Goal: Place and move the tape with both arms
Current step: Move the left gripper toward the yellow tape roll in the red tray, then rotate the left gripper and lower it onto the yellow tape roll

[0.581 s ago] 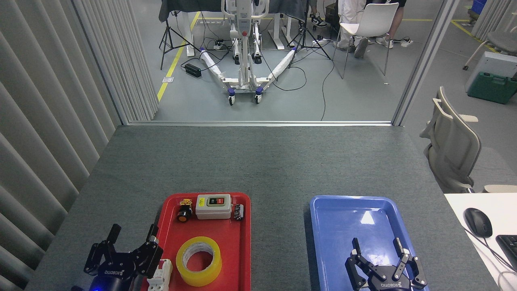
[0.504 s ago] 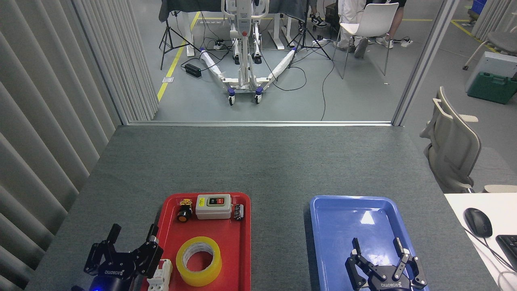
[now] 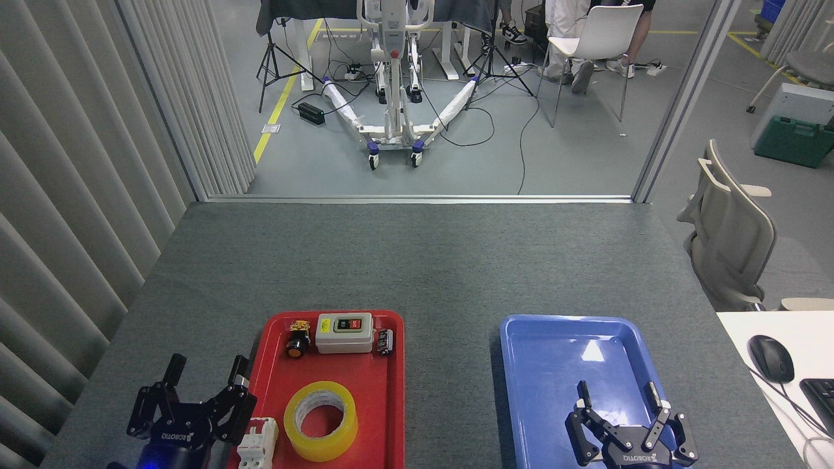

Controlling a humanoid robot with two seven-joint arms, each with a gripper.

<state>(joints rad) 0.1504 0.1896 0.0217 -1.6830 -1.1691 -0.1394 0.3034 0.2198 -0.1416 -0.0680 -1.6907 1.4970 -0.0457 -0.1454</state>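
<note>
Nothing is being held yet: the left gripper [image 3: 203, 372] is hovering beside the red tray [image 3: 384, 404], fingers spread wide, and the right gripper [image 3: 619, 397] is waiting wide over the blue tray [image 3: 521, 391]. The tape [image 3: 320, 421] is lying flat in the red tray. Next, probably, the left reaches right and descends. Both arms are cut off below.

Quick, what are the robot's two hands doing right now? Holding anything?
Left end effector: open, holding nothing, beside the red tray.
Right end effector: open, holding nothing, over the blue tray.
</note>
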